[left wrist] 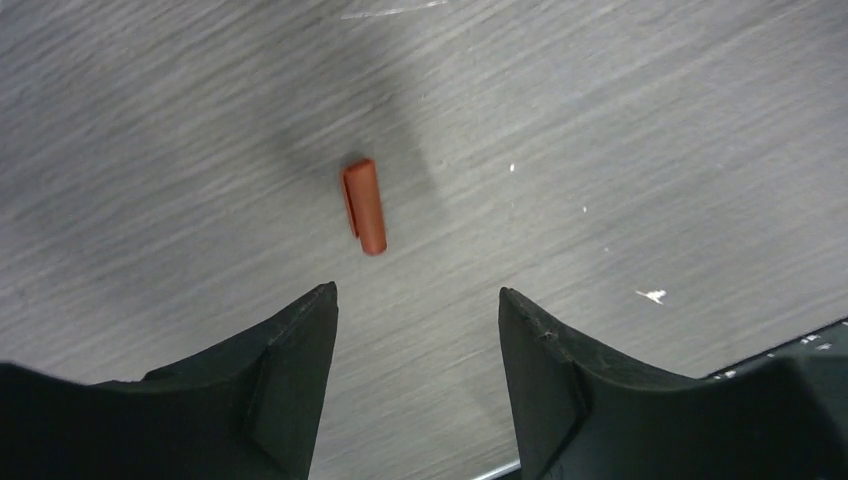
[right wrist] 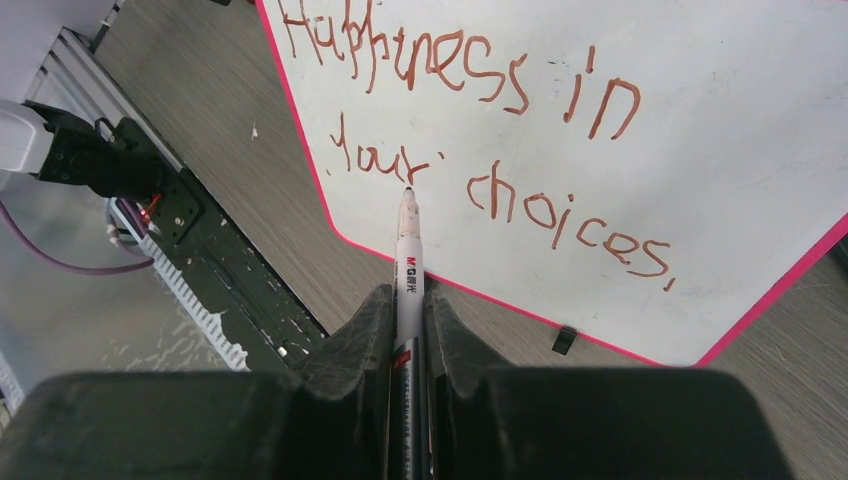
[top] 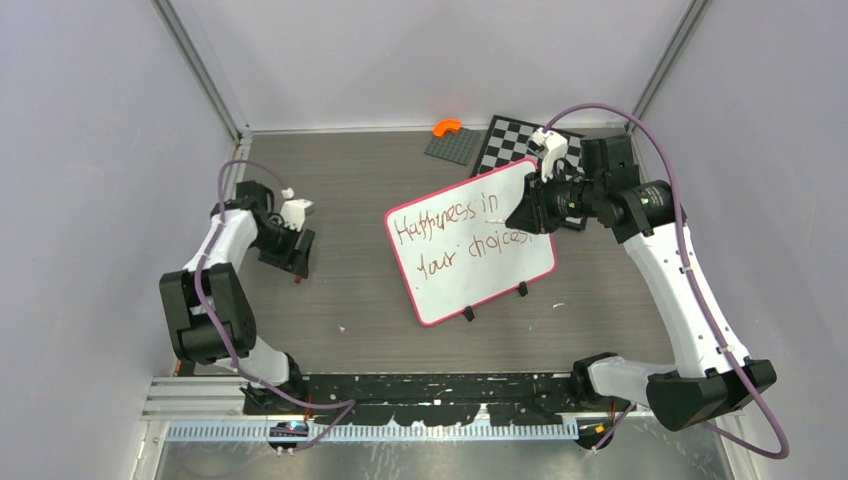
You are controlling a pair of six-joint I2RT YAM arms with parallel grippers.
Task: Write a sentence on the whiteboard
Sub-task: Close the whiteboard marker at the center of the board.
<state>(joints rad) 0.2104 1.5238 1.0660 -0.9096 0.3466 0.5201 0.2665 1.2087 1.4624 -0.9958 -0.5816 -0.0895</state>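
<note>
The whiteboard lies tilted mid-table, white with a pink frame. The sentence is on it in red-brown marker in two lines, "Happiness in your choices". My right gripper is shut on a white marker, at the board's right side. The marker's tip lines up with "your" in the right wrist view; I cannot tell if it touches. My left gripper hangs open over bare table at the left, just short of an orange-red marker cap.
A black-and-white chessboard lies at the back right beside a grey plate carrying an orange piece. A black rail runs along the near edge. Grey walls close in both sides.
</note>
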